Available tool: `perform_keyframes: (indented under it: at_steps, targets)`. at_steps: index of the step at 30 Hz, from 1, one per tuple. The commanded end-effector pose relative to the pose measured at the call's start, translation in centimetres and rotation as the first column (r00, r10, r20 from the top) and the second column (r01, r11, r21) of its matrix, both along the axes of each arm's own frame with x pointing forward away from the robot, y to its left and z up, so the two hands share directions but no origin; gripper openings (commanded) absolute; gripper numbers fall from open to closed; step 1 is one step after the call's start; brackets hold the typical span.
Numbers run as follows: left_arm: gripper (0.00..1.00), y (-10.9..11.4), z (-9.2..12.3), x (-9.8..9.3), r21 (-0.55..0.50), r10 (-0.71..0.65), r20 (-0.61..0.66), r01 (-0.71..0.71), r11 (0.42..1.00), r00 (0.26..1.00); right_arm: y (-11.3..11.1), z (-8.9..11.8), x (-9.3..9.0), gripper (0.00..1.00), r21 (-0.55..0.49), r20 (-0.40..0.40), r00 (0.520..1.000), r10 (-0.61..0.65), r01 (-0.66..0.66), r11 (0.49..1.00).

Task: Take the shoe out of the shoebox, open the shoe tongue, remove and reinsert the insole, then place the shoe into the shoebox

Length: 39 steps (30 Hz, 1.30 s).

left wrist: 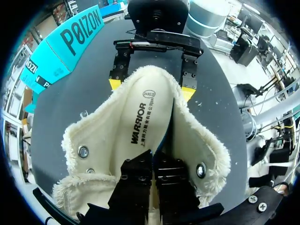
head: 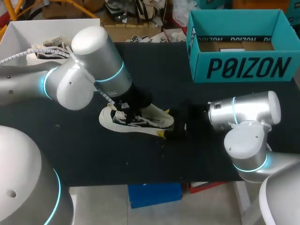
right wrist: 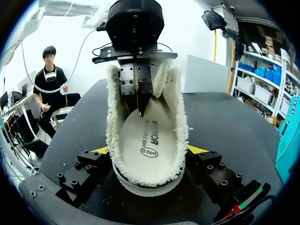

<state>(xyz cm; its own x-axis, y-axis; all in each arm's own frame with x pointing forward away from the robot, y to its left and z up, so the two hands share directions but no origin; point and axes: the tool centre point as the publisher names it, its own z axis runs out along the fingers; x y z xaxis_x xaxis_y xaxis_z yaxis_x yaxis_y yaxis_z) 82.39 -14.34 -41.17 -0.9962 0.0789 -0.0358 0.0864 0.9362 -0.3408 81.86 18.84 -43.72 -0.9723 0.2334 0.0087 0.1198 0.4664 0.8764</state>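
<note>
Inside the fleecy cream shoe (left wrist: 96, 140), left claw (left wrist: 153, 157) pinches the oval insole (left wrist: 143, 110)

Left arm (head: 84, 70) jaws pinched together, right arm (head: 243, 112) jaws clamped wide

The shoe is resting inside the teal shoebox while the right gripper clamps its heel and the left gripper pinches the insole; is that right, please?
Not quite. The head view shows the shoe lying on the black table, outside the teal shoebox. The rest holds: the right gripper clamps its heel, and the left gripper pinches the insole inside it.
</note>
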Motion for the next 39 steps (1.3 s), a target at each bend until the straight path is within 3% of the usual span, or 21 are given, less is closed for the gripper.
perform_keyframes:
  at_steps: [1,29,38,39]
  targets:
    - [0.0,-0.2,1.1,-0.1,-0.037,-0.016,-0.036,0.014,0.999,0.999,0.4,-0.2,-0.2,0.0,0.0,-0.001,1.0,0.001,-0.001,1.0]
    - [0.0,0.1,5.2,-0.8,-0.15,-0.041,-0.043,0.034,0.988,0.998,0.4,-0.2,-0.2,0.0,0.0,-0.001,1.0,0.001,-0.001,1.0]
    - [0.0,-1.9,2.8,-0.4,-0.115,-0.026,-0.029,0.023,0.993,0.999,0.4,-0.2,-0.2,0.0,0.0,-0.001,1.0,0.001,-0.001,1.0]
    - [0.09,-2.4,2.4,-0.3,-0.11,-0.034,-0.027,0.031,0.993,0.999,0.4,-0.2,-0.2,0.0,0.0,-0.001,1.0,0.001,-0.001,1.0]
